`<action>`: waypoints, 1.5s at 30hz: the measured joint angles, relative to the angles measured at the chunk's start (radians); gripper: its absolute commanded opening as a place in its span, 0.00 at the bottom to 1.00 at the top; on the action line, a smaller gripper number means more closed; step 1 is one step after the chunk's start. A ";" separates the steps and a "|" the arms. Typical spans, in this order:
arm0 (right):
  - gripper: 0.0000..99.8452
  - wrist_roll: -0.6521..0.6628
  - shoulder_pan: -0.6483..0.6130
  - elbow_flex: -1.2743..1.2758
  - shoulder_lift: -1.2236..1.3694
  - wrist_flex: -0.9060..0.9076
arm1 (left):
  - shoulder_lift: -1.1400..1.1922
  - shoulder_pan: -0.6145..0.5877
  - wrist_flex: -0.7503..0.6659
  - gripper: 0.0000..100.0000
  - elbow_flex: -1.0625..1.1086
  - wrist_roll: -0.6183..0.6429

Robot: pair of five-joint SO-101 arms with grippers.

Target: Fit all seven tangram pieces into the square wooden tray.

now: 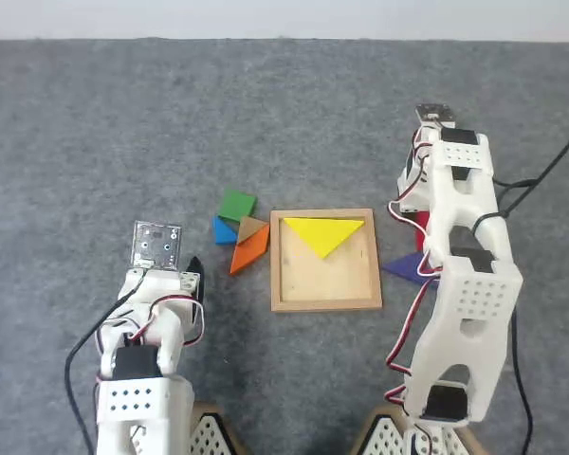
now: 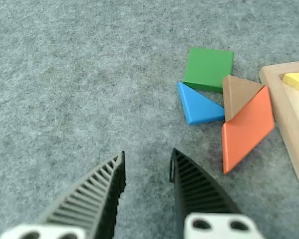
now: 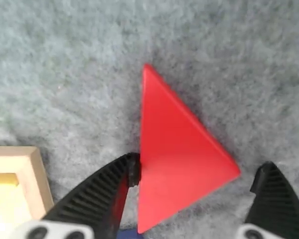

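Note:
The square wooden tray [image 1: 324,305] lies mid-table with a yellow triangle [image 1: 322,233] in its far part. Left of it cluster a green square [image 2: 208,68], a blue triangle [image 2: 198,105], a brown triangle [image 2: 239,94] and an orange parallelogram [image 2: 246,128]. A purple piece [image 1: 405,266] lies right of the tray. My left gripper [image 2: 148,164] stands open over bare carpet, short of the cluster. My right gripper [image 3: 199,174] is open low over a red triangle [image 3: 177,154], one finger against its long edge, the other just past its corner.
Grey carpet covers the table. The tray's corner [image 3: 32,169] lies close beside the right gripper. The right arm [image 1: 465,284] hides most of the red triangle from above. Open carpet stretches beyond and left of the pieces.

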 measured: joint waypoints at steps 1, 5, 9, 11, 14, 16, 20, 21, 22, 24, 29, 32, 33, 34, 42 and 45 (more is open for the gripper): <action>0.36 0.008 0.000 0.000 0.000 -0.002 | 0.000 0.000 0.000 0.15 0.000 0.000; 0.36 0.035 0.000 0.000 0.000 -0.003 | 0.000 0.000 0.000 0.15 0.000 0.000; 0.36 0.038 0.000 0.000 0.000 -0.003 | 0.000 0.000 0.000 0.15 0.000 0.000; 0.36 0.038 -0.002 0.000 0.000 -0.003 | 0.000 0.000 0.000 0.15 0.000 0.000; 0.36 0.038 -0.002 0.000 0.000 -0.003 | 0.000 0.000 0.000 0.15 0.000 0.000; 0.36 0.038 -0.002 0.000 0.000 -0.003 | 0.000 0.000 0.000 0.15 0.000 0.000; 0.23 0.038 -0.002 0.000 0.000 -0.003 | 0.000 0.000 0.000 0.15 0.000 0.000; 0.19 0.038 -0.002 0.000 0.000 -0.003 | 0.000 0.000 0.000 0.15 0.000 0.000; 0.16 0.041 -0.002 0.000 0.000 -0.003 | 0.000 0.000 0.000 0.15 0.000 0.000; 0.14 0.041 0.000 0.000 0.000 -0.003 | 0.000 0.000 0.000 0.15 0.000 0.000; 0.13 0.043 0.002 0.000 -0.003 -0.005 | 0.000 0.000 0.000 0.15 0.000 0.000; 0.13 0.020 0.002 -0.003 -0.003 -0.005 | 0.000 0.000 0.000 0.15 0.000 0.000; 0.13 0.014 0.002 -0.005 -0.003 -0.005 | 0.000 0.000 0.000 0.15 0.000 0.000; 0.13 0.009 0.002 -0.005 -0.003 -0.005 | 0.000 0.000 0.000 0.15 0.000 0.000; 0.13 -0.015 -0.005 -0.017 -0.040 0.072 | 0.000 0.000 0.000 0.15 0.000 0.000; 0.13 -0.041 -0.003 -0.017 -0.094 0.114 | 0.000 0.000 0.000 0.15 0.000 0.000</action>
